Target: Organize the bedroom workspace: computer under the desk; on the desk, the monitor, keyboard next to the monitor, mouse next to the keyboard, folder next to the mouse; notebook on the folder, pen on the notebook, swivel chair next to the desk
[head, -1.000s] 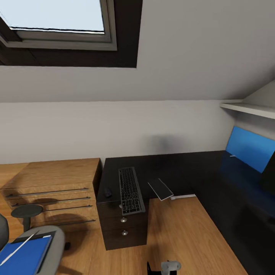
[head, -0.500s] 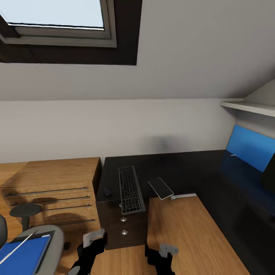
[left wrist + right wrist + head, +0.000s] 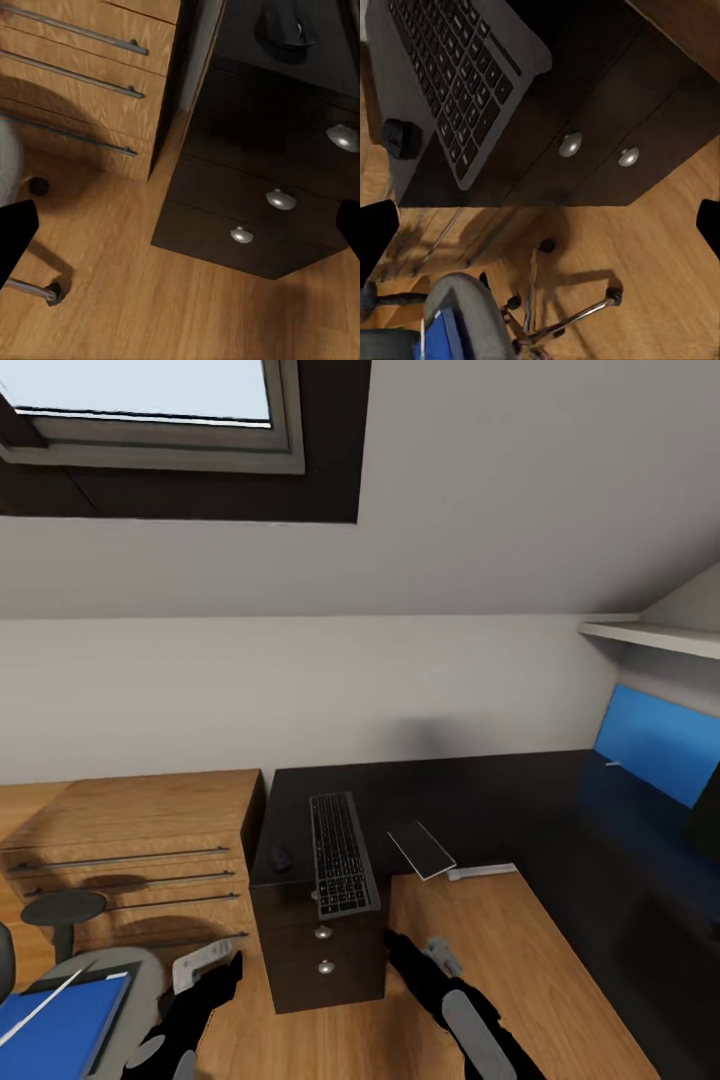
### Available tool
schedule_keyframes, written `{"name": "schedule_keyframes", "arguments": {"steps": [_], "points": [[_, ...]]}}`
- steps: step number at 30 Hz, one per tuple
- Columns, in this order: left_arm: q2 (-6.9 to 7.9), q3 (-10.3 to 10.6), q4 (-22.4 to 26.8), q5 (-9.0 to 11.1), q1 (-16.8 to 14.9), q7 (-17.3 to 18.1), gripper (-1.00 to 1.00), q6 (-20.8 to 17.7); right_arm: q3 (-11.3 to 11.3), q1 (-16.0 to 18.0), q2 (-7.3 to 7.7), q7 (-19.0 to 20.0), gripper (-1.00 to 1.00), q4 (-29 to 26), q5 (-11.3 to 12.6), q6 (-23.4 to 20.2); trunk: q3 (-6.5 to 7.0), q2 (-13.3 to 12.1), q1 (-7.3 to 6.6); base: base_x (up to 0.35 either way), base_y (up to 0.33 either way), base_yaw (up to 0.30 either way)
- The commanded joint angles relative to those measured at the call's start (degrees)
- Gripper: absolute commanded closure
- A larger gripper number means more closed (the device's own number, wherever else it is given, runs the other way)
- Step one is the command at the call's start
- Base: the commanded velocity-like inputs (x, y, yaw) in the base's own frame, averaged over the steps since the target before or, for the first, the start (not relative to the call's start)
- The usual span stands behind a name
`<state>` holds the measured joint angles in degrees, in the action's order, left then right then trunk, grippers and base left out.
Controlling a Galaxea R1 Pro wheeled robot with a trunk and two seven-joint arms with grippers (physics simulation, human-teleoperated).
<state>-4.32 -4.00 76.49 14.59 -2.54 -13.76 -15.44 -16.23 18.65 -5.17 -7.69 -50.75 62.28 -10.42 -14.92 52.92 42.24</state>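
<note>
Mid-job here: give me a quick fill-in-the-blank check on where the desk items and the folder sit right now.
1. The slim black keyboard lies on the glossy black desk, its near end over the ____ unit with round silver knobs.
2. The small black mouse sits beside the keyboard, on the side toward the light-wood ____.
3. The flat bright blue folder rests on the grey swivel chair with a thin white ____ lying across it.

Missing words: drawer; cabinet; pen

No readable text (the keyboard [image 3: 343, 854] keys show nothing legible).
</note>
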Motion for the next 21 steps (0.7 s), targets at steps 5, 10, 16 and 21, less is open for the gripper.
{"name": "schedule_keyframes", "arguments": {"steps": [5,10,16,21], "points": [[0.09,-1.3,0.3,0.4,1.7,-0.1,-1.00,0.2,2.9,0.2,0.61,6.1,-1.00,-2.1,7.8,-7.3,-0.99,2.1,1.11,0.000,0.000,0.000],[0.01,-1.1,8.4,0.5,9.0,0.9,-1.00,3.3,3.0,0.2,1.99,11.5,-1.00,-2.0,8.0,-7.8,-1.88,4.1,2.21,0.000,0.000,0.000],[0.07,-1.1,14.9,0.5,14.4,8.7,-1.00,3.2,2.9,0.2,2.07,17.3,-1.00,-2.1,5.2,-7.6,-2.96,6.5,3.53,0.000,0.000,0.000],[0.09,-1.0,15.7,0.5,15.1,10.5,-1.00,2.6,3.0,0.2,2.74,24.8,-1.00,-1.9,1.0,-7.6,-3.86,8.5,4.63,0.000,0.000,0.000]]}}
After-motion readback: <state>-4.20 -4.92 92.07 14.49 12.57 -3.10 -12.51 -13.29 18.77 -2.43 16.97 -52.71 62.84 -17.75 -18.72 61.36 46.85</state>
